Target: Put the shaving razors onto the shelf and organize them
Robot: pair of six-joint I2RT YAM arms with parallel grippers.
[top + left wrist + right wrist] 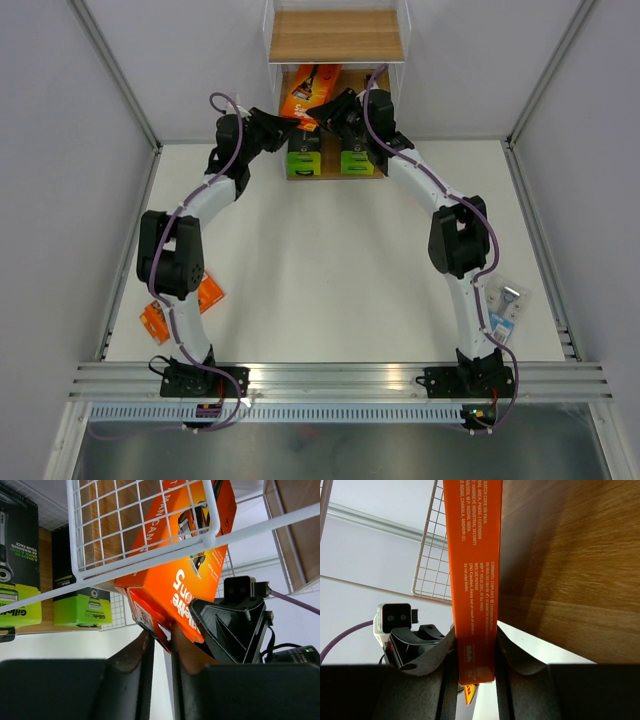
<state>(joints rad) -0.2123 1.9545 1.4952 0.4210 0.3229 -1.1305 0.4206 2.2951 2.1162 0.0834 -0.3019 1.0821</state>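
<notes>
Overhead view facing down, both wrist views close beneath shelf (336, 35), sharing orange pack (185, 575)

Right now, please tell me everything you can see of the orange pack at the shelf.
The orange pack is a flat cardboard box with white lettering and a razor picture. It hangs tilted, partly behind the shelf's white wire mesh. The right gripper's fingers clamp its flat faces; the left gripper's fingers pinch its lower corner.
</notes>
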